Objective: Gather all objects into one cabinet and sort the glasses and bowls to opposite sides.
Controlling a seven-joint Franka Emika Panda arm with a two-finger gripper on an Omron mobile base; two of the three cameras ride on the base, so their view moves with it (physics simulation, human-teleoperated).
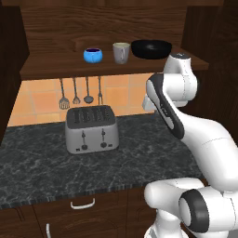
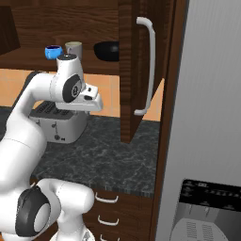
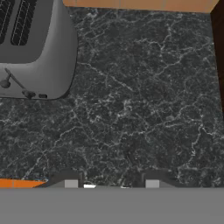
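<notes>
gripper (image 3: 112, 181) faces down over counter (image 3: 140, 113)

Blue bowl (image 1: 93, 55), grey-beige cup (image 1: 121, 52), wide black bowl (image 1: 151, 49) upright in the open cabinet (image 1: 116, 67); apart.

The white arm (image 1: 186, 125) rose from its base, folded at the elbow, and reached forward with the upper link raised high. The wrist turned the hand (image 2: 89, 100) downward, looking down along the fingers. The gripper (image 3: 112, 183) hung in the air with its two fingertips (image 3: 70, 180) parted, a gap between them and nothing held.
</notes>
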